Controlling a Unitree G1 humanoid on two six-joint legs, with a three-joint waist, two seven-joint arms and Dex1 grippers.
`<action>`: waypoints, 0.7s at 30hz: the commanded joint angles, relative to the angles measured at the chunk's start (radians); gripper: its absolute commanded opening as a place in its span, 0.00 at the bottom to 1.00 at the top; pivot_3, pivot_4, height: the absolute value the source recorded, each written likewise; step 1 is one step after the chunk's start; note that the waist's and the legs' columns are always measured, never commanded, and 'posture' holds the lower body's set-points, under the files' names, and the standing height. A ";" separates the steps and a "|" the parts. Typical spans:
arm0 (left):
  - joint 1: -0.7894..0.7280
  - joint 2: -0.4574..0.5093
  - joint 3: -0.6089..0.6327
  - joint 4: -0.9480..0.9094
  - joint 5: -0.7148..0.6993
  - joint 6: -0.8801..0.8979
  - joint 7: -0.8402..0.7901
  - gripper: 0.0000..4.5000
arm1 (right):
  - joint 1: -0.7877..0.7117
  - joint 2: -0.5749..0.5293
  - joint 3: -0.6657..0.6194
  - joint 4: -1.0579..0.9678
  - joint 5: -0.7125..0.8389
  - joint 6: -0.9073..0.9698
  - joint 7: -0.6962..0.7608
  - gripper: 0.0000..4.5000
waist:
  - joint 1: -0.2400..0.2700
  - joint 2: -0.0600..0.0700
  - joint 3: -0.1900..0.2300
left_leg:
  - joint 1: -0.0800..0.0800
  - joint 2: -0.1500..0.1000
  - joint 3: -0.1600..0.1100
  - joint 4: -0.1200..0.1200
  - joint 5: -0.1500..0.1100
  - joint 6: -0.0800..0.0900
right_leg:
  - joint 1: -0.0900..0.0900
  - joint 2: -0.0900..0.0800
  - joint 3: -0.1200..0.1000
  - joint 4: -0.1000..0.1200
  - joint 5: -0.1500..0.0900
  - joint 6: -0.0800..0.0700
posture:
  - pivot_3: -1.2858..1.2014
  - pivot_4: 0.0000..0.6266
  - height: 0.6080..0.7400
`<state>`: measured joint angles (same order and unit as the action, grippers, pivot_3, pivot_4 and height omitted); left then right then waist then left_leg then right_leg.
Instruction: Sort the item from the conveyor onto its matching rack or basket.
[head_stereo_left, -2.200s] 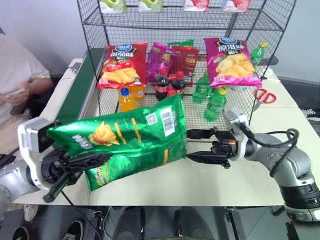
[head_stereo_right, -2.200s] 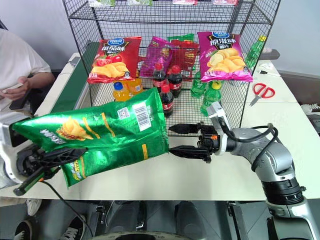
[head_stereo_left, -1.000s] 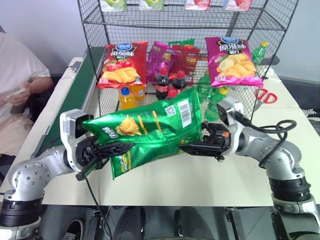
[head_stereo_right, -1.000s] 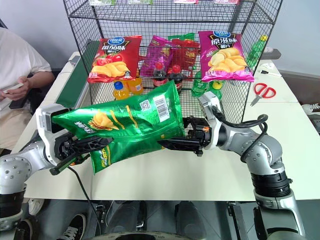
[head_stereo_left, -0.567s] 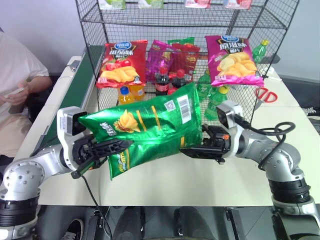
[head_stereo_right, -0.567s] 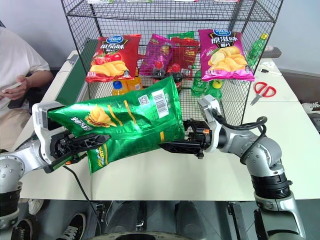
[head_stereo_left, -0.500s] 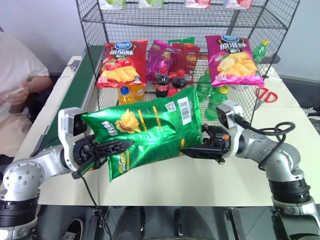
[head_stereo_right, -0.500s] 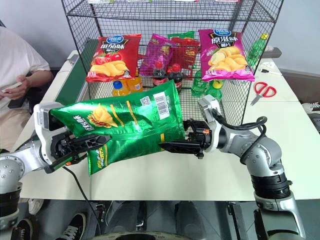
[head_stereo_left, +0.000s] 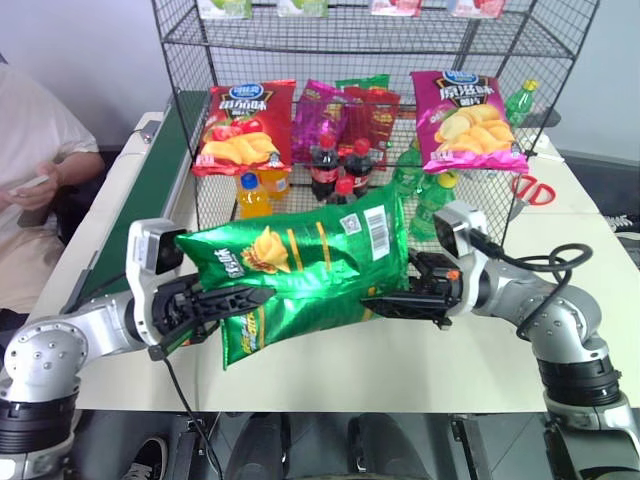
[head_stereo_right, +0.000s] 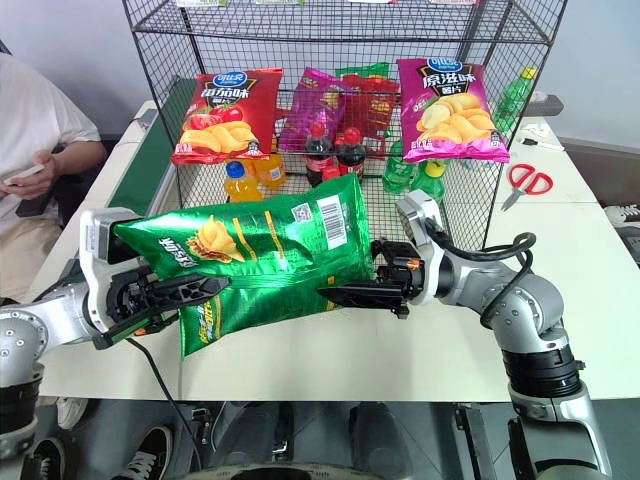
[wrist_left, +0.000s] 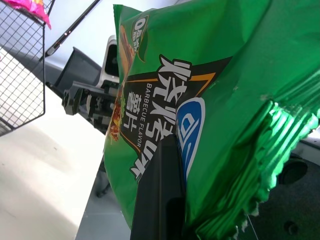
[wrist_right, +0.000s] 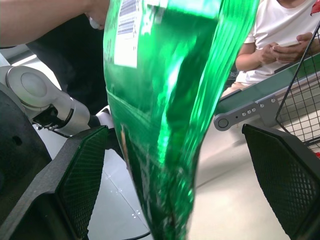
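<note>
Green crisp bag (head_stereo_left: 305, 268) held sideways above the surface's front edge, left pincer (head_stereo_left: 222, 302) clamped on its sealed end, right pincer (head_stereo_left: 395, 296) spread wide around its other end, black wire rack (head_stereo_left: 430, 215) behind

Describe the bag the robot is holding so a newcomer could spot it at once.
In front of the tall black wire-grid rack, above the white table, a large glossy green crisp bag hangs between both arms. Unlike the red and magenta crisp bags on the rack, it is green with its barcode showing.
</note>
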<state>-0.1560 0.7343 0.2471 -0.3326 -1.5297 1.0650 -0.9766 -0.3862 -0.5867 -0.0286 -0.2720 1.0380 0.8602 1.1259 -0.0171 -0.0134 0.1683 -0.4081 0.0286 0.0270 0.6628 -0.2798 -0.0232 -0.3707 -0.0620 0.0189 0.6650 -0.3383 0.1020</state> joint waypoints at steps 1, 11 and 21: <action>0.013 0.005 0.003 -0.027 0.017 -0.006 -0.022 0.00 | -0.013 0.001 -0.020 -0.031 0.023 -0.001 0.002 0.94 | 0.000 0.000 0.000 | 0.000 0.000 0.000 0.000 0.000 0.000 | 0.000 0.000 0.000 0.000 0.000 0.000 | 0.52 0.24 0.99; 0.055 -0.009 0.005 -0.010 0.135 -0.061 -0.096 0.00 | -0.009 -0.002 -0.003 -0.032 0.016 0.004 0.019 0.01 | 0.000 0.000 0.000 | 0.000 0.000 0.000 0.000 0.000 0.000 | 0.000 0.000 0.000 0.000 0.000 0.000 | 0.52 0.24 0.99; 0.063 -0.026 0.022 0.089 0.269 -0.140 -0.144 0.28 | -0.003 0.001 -0.005 -0.028 -0.007 -0.019 0.015 0.00 | 0.000 0.000 0.000 | 0.000 0.000 0.000 0.000 0.000 0.000 | 0.000 0.000 0.000 0.000 0.000 0.000 | 0.52 0.24 0.99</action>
<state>-0.0923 0.6976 0.2478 -0.2414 -1.2687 0.9399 -1.0968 -0.3861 -0.5868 -0.0157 -0.2732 1.0295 0.8635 1.1349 -0.0167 -0.0133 0.1683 -0.4084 0.0287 0.0270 0.6626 -0.2798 -0.0231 -0.3711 -0.0623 0.0190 0.6647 -0.3384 0.1018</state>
